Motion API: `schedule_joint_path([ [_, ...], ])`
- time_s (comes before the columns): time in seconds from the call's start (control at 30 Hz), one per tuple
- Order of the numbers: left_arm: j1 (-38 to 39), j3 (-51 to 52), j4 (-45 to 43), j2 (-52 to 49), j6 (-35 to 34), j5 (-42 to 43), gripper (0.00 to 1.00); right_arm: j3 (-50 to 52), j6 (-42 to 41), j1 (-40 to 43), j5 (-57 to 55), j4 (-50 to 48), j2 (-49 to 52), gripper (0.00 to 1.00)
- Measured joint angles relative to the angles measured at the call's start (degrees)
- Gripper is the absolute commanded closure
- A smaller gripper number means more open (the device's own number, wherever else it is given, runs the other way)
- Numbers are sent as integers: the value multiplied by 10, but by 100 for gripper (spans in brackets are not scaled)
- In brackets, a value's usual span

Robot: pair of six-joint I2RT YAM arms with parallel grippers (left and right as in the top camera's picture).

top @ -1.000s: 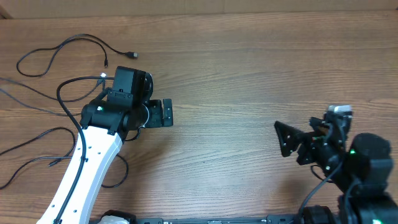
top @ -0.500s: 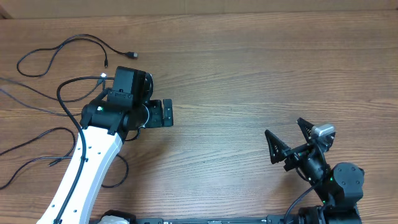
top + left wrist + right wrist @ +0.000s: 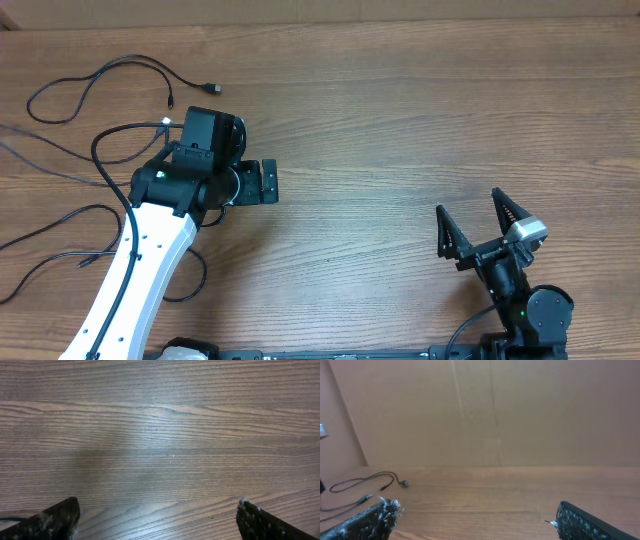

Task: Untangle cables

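Cables (image 3: 140, 60) are lying in loose, separate strands at the table's (image 3: 400, 120) left edge, apparently untangled. Left pincer (image 3: 268, 182) is hovering released over bare wood. Right pincer (image 3: 466, 203) is sitting spread and empty near its base, likely parked.

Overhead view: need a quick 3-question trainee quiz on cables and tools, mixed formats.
1. True or false: the left arm's black two-finger tool is shut on one of the thin black flexible cables.
2. Pick one: the cables lie on the brown wooden table (A) on the left arm's side, (B) on the right arm's side, (C) across the middle.
3. Fill in: the right arm's black two-finger tool has its jaws ___.
Key: 1 false, it is open and empty; 2 A; 3 open.
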State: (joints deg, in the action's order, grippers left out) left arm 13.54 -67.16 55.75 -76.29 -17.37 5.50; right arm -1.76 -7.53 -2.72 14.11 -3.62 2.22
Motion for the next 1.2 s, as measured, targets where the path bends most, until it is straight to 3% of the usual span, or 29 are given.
schedule_joint_path([
  [0.43,0,0,0,0,0,0,0,7,-25,0,-47,79,-15,0],
  [0.8,0,0,0,0,0,0,0,7,78,0,-65,83,-15,0],
  [1.2,0,0,0,0,0,0,1,7,88,0,-75,83,-15,0],
])
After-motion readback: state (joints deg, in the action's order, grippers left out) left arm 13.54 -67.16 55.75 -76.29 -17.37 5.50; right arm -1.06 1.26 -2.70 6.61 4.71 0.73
